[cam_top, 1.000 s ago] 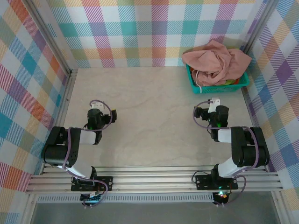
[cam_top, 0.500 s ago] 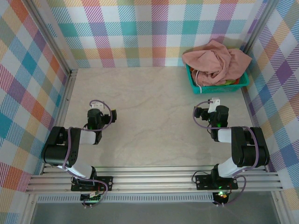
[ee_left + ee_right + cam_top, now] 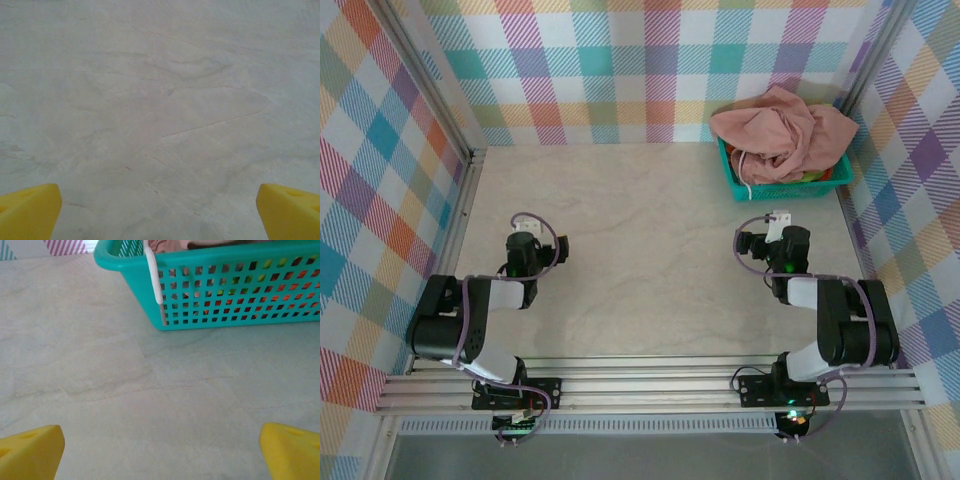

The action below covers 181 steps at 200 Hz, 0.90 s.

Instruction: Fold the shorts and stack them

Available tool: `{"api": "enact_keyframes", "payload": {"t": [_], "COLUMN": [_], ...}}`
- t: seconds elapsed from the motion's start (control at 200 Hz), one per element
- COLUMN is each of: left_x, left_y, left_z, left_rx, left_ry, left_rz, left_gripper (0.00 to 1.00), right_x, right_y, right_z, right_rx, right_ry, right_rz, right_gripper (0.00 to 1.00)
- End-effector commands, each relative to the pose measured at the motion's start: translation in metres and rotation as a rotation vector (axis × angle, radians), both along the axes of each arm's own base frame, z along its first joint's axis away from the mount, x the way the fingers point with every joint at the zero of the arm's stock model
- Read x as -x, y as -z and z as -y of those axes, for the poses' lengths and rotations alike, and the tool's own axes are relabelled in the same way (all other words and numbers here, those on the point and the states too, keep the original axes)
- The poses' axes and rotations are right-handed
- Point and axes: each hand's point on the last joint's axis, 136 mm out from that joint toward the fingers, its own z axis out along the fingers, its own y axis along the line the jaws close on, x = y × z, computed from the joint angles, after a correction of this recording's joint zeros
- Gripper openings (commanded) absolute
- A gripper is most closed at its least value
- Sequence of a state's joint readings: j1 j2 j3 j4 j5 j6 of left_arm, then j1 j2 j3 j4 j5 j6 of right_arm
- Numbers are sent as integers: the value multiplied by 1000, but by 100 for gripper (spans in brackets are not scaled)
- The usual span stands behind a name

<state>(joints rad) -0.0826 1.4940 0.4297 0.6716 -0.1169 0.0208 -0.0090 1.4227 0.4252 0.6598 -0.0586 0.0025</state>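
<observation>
Shorts [image 3: 790, 150] are all sitting bundled in the teal basket [image 3: 729, 172], which is tucked into the far right corner of the bench [image 3: 640, 250] against the checkered walls [image 3: 620, 70]. The pink pair [image 3: 782, 128] is lying heaped on top and spilling over the rim, covering the rest. From the right wrist camera, the green pair [image 3: 267, 264] and the orange pair [image 3: 295, 292] are just peeking through the holes in the basket wall, so that wall is standing in front of them. A white drawstring [image 3: 152, 275] is dangling over the near rim.

Right pincer [image 3: 161, 452] is hanging released, gripping nothing, near the basket with bare bench between them. Left pincer [image 3: 159, 212] is also spread wide and gripping nothing, hovering over plain bench well away from the basket.
</observation>
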Motion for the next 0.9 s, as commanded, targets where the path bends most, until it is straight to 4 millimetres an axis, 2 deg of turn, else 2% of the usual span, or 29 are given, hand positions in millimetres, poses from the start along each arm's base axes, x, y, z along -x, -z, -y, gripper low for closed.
{"api": "enact_keyframes", "payload": {"t": [0.0,0.125,0.235,0.32,0.445,0.515,0.61,0.735,0.795,0.9], "left_x": [1,22,41,52,68,75,84,91,96,101], "left_y": [-49,-94,-134,-162,-183,-190,-197,-198,-189,-187], "left_z": [-13,-16,-5,14,38,48,60,68,70,72], "left_rx": [0,99,226,327,419,452,496,535,549,560], "left_ry": [-82,-139,-112,-29,92,140,198,237,237,243], "left_rz": [56,82,101,114,87,67,44,28,-14,-26], "left_gripper": [100,100,100,100,100,100,100,100,100,100], "right_x": [3,15,16,7,-27,-53,-86,-124,-137,-156], "right_y": [-49,-95,-137,-166,-202,-208,-208,-189,-177,-153], "right_z": [-6,-10,-5,4,19,25,32,39,40,46], "right_rx": [-7,-65,-114,-154,-192,-185,-166,-140,-136,-123], "right_ry": [-9,7,76,162,281,329,387,437,449,474], "right_rz": [51,48,38,14,15,-12,-69,-142,-178,-250], "right_gripper": [99,99,100,99,93,90,91,87,84,83]}}
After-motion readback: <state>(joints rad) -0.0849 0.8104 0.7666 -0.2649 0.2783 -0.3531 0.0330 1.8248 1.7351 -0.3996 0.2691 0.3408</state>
